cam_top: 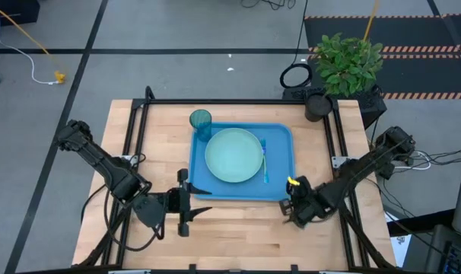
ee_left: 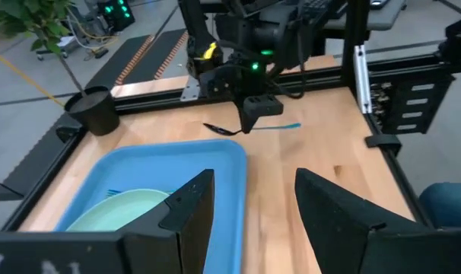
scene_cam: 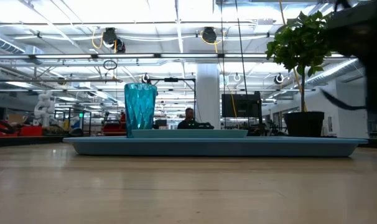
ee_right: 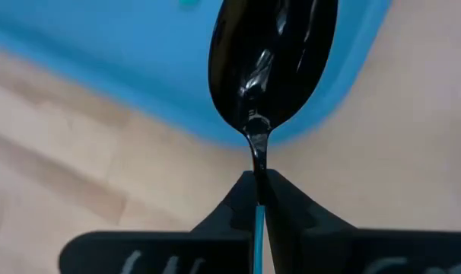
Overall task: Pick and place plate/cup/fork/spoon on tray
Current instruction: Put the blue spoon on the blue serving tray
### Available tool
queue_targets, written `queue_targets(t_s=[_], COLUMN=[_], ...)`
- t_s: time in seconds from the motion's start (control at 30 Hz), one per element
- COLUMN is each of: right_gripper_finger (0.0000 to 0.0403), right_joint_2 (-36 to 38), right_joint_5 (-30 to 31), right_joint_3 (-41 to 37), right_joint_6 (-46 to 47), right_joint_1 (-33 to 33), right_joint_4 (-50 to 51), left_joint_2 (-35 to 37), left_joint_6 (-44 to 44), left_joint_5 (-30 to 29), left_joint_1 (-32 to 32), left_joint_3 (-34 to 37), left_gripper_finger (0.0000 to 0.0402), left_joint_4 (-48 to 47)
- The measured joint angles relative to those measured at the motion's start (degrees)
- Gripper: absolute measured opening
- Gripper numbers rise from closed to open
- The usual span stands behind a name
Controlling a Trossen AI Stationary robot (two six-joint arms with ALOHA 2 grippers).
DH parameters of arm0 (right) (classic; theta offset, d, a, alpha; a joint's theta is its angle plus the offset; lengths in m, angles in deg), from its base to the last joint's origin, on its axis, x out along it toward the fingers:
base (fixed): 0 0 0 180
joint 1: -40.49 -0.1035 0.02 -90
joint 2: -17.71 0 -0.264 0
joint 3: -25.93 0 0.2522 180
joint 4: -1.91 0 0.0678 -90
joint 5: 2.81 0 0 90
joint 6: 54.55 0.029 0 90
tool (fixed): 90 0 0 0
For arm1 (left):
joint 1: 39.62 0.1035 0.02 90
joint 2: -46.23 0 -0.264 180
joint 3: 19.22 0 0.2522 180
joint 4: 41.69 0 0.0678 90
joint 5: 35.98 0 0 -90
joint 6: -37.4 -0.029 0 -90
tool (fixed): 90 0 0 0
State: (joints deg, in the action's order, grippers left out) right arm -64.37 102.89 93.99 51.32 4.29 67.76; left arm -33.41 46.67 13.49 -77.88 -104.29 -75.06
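Observation:
The blue tray [cam_top: 280,137] lies mid-table with the mint plate [cam_top: 234,154] on it. The blue fork [cam_top: 265,161] lies on the tray right of the plate. The teal cup [cam_top: 201,122] stands upright at the tray's far left corner [scene_cam: 140,109]. My right gripper [cam_top: 293,207], by the tray's near right corner, is shut on the spoon [ee_left: 249,128], whose dark bowl [ee_right: 272,61] is over the tray's rim. My left gripper [cam_top: 186,205] is open and empty by the tray's near left corner [ee_left: 249,202]. My right gripper pinches the spoon's thin neck [ee_right: 259,164], just behind the dark bowl, between its two fingers. The fingers come from above, pointing down [ee_left: 259,106]. The blue handle [ee_left: 289,126] sticks out on the side away from the tray. The spoon sits about level.
A potted plant [cam_top: 346,57] and a black pot [cam_top: 316,105] stand at the table's far right corner. A black frame rail [cam_top: 230,101] runs along the table's far edge and sides. Bare wood lies along the near edge [cam_top: 238,240].

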Motion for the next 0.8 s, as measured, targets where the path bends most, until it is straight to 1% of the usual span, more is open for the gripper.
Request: queue_targets(t_s=[0.17, 0.3, 0.43, 0.53, 0.63, 0.8], right_gripper_finger=[0.0000, 0.0000, 0.0000, 0.0001, 0.0001, 0.0002], right_joint_2=[0.63, 0.63, 0.63, 0.63, 0.63, 0.63], right_joint_5=[2.45, 2.36, 2.27, 2.04, 0.60, 0.77], right_joint_3=[0.00, 0.02, 0.02, 0.06, 0.07, 0.07], right_joint_6=[-6.45, -13.79, -18.54, -21.84, -25.49, -30.03], right_joint_1=[8.41, 15.53, 21.73, 25.85, 29.85, 34.46], right_joint_4=[-0.65, -2.98, -6.54, -9.03, -10.10, -11.62], left_joint_2=[0.00, 0.00, 0.00, 0.00, 0.00, 0.00], left_joint_6=[-0.16, -0.27, -0.28, -0.20, -0.05, 0.23], left_joint_5=[0.05, 0.06, 0.06, 0.06, 0.08, 0.12], left_joint_1=[1.10, 1.40, 1.43, 1.43, 1.38, 0.96], left_joint_3=[0.00, 0.00, 0.00, 0.00, 0.00, 0.00], left_gripper_finger=[0.0186, 0.0186, 0.0186, 0.0186, 0.0186, 0.0186], left_joint_4=[-0.02, -0.02, -0.02, -0.04, -0.04, -0.07])
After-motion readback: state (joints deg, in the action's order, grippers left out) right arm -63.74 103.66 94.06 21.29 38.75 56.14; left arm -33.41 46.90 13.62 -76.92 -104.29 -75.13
